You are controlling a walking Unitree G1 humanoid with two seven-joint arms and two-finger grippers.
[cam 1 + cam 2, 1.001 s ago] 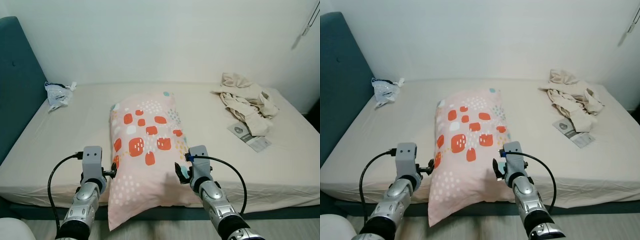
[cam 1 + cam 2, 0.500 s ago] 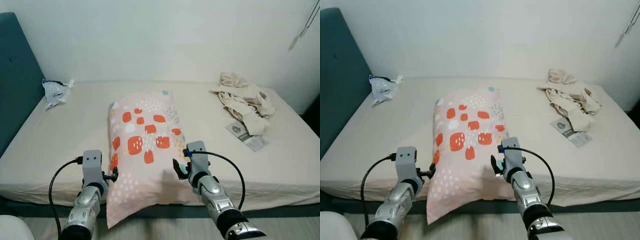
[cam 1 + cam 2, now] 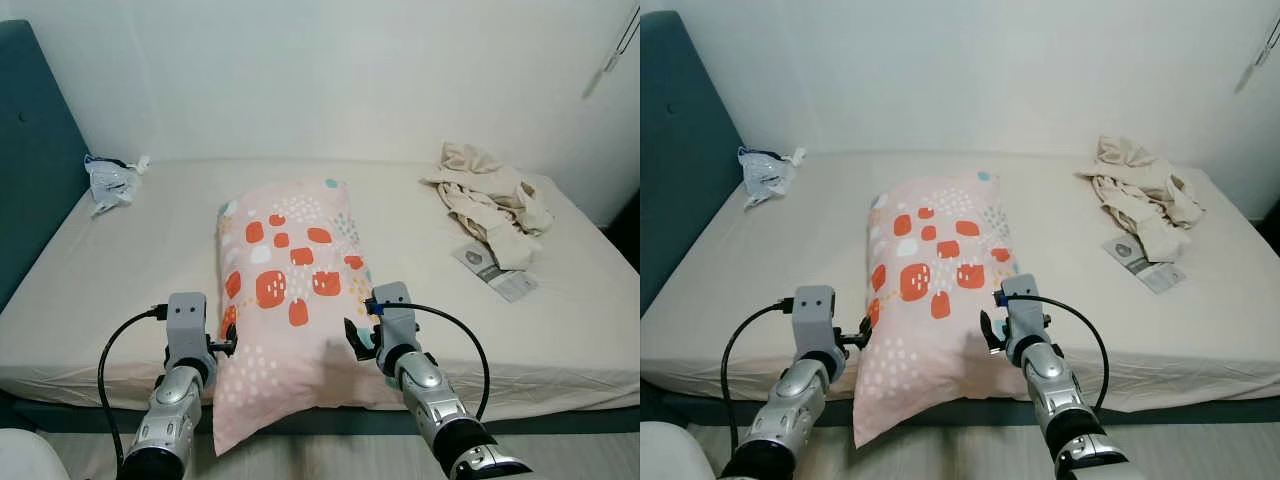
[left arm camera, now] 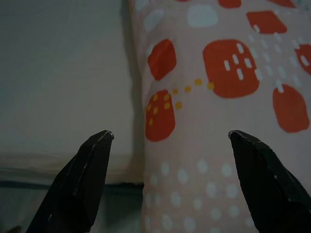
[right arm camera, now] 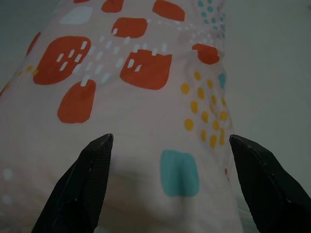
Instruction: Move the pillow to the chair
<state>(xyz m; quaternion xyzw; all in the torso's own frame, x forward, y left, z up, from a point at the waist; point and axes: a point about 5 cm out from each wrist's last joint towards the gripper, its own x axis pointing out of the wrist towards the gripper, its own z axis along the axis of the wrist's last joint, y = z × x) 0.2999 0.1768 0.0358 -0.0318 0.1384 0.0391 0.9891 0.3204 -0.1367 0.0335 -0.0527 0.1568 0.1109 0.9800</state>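
Observation:
The pink pillow (image 3: 290, 290) with red-orange patches lies lengthwise on the bed, and its near end hangs over the bed's front edge. My left gripper (image 3: 226, 346) sits at the pillow's left edge near that end. In the left wrist view it is open (image 4: 170, 135), with the pillow's edge between the spread fingers. My right gripper (image 3: 354, 340) is at the pillow's right edge. It is open too (image 5: 170, 138), and its fingers straddle the pillow's cloth. Neither gripper has closed on the fabric.
The beige mattress (image 3: 130, 270) meets a teal headboard (image 3: 30, 180) on the left. A crumpled plastic bag (image 3: 108, 185) lies at the back left. A heap of beige clothes (image 3: 490, 200) and a leaflet (image 3: 497, 272) lie at the right. A white wall stands behind.
The view has shifted slightly. Both grippers stay open at the pillow's two sides, and the pillow has not visibly moved on the bed.

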